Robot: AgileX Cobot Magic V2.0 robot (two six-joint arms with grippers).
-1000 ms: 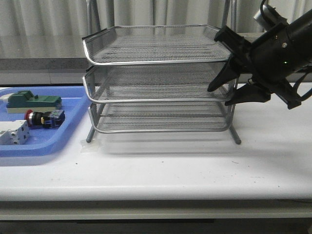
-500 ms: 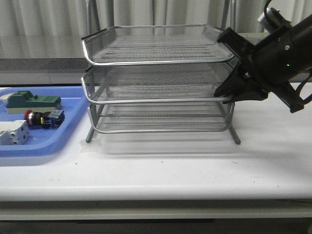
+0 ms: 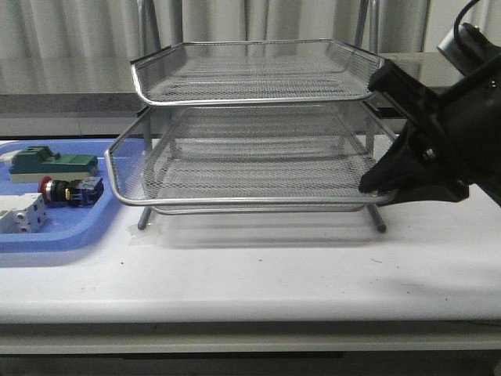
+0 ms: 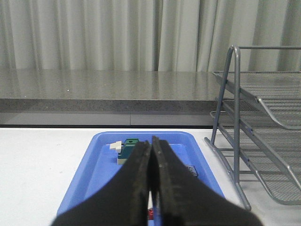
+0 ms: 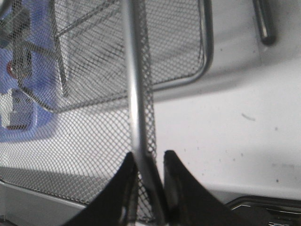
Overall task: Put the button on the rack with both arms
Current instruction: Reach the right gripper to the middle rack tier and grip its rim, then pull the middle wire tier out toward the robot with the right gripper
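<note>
Two fingers of the right end effector [image 5: 149, 162] pinch the rim of the rack's [image 3: 250, 94] middle tier, thin steel wire edging fine silver mesh. In the front view that tier juts toward the camera, well ahead of the top tier, with the end effector [image 3: 374, 188] at its right front corner. The left end effector [image 4: 151, 155] is closed on nothing, its black fingers pressed together above the blue tray [image 4: 84, 183].

The button [image 3: 70, 190] lies in that tray [image 3: 117, 207], left of the rack, between a green block [image 3: 53, 162] and a white block [image 3: 19, 213]. Its red mushroom cap points left; the body is black and blue.

Risks, as I judge them: the grip sits at one corner only, so the tier may skew or jam on its rails, or the smooth round wire may slip from the hard fingers. A harder pull could drag the whole light rack across the slick white desk [image 3: 250, 274], since its thin legs offer little hold. The button's rounded cap may roll on the mesh once set down.
</note>
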